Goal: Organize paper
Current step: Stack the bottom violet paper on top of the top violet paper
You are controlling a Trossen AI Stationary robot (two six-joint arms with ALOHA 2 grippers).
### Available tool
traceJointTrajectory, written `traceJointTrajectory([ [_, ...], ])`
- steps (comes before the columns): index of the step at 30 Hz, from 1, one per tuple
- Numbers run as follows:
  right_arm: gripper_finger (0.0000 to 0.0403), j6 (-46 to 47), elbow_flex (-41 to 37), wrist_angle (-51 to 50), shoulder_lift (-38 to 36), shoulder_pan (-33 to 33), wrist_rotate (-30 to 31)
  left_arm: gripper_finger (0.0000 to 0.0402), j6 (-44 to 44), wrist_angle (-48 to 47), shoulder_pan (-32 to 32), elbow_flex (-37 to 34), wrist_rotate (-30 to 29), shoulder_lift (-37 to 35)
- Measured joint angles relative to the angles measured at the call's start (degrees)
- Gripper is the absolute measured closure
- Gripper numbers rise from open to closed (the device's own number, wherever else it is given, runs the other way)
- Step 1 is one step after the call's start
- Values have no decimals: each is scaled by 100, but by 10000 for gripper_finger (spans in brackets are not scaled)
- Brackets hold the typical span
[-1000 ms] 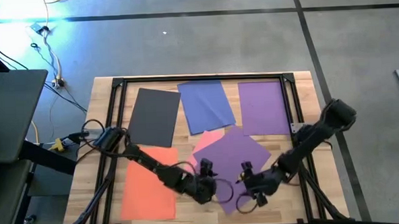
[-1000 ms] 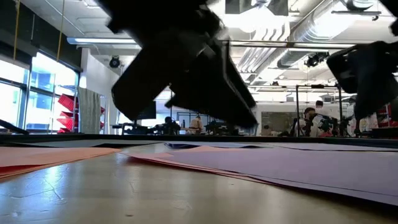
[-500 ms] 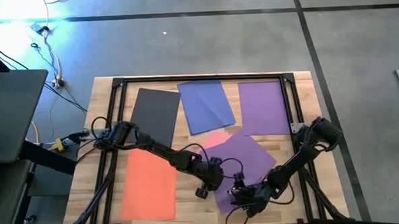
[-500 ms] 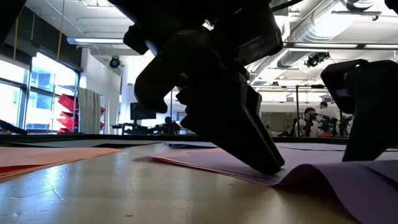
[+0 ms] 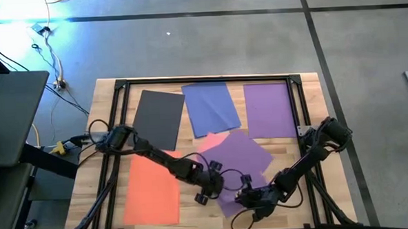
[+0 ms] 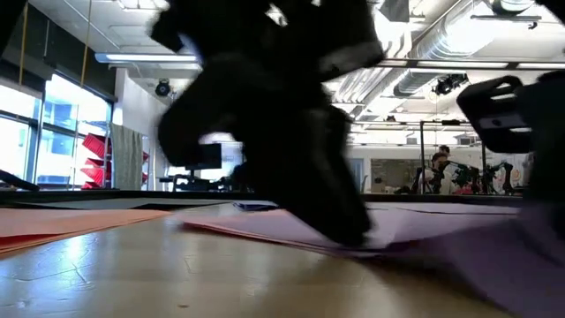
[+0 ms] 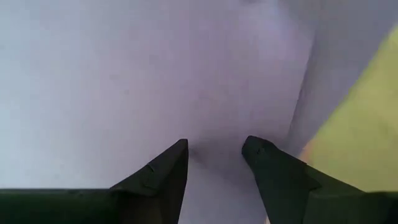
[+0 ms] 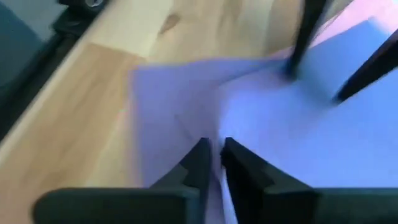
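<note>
The tilted purple sheet [image 5: 237, 165] lies askew near the middle of the wooden surface [image 5: 288, 156], and both arms meet at its near edge. Its corner closest to the front rim is buckled up off the wood, and the right gripper [image 5: 247, 194] has its jaws pressed together on that raised fold; the right wrist view shows the two dark fingers [image 8: 200, 163] nearly touching, with the paper pinched up between them. The left gripper [image 5: 208, 187] stands just beside it, on the sheet's edge toward the orange sheet, its jaws spread and the tips resting down on the purple paper without gripping it; the left wrist view shows the two fingertips [image 7: 174, 155] apart over plain purple.

A pink sheet [image 5: 214, 141] pokes out from under the tilted purple sheet on its far side. Beyond that lies the blue sheet [image 5: 210, 107], with the dark grey sheet [image 5: 156, 120] next to it on the left arm's side. A second purple sheet [image 5: 269, 110] lies straight, beyond the tilted one on the right arm's side, their corners close or slightly overlapping. The orange sheet [image 5: 152, 187] lies apart from the tilted sheet, past the left gripper, under the left arm's reach.
</note>
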Motion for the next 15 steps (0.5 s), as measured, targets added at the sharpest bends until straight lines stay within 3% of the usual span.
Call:
traceJointTrajectory([
  [4, 396, 281, 0, 41, 0, -39, -215, 248, 346, -112, -319, -17, -498, -289],
  [9, 400, 515, 0, 180, 0, -55, -21, 248, 595, 330, -589, 3, -514, -347],
  [15, 359, -500, 0, 488, -4, 2, -18, 248, 349, 270, -420, 3, -725, -169],
])
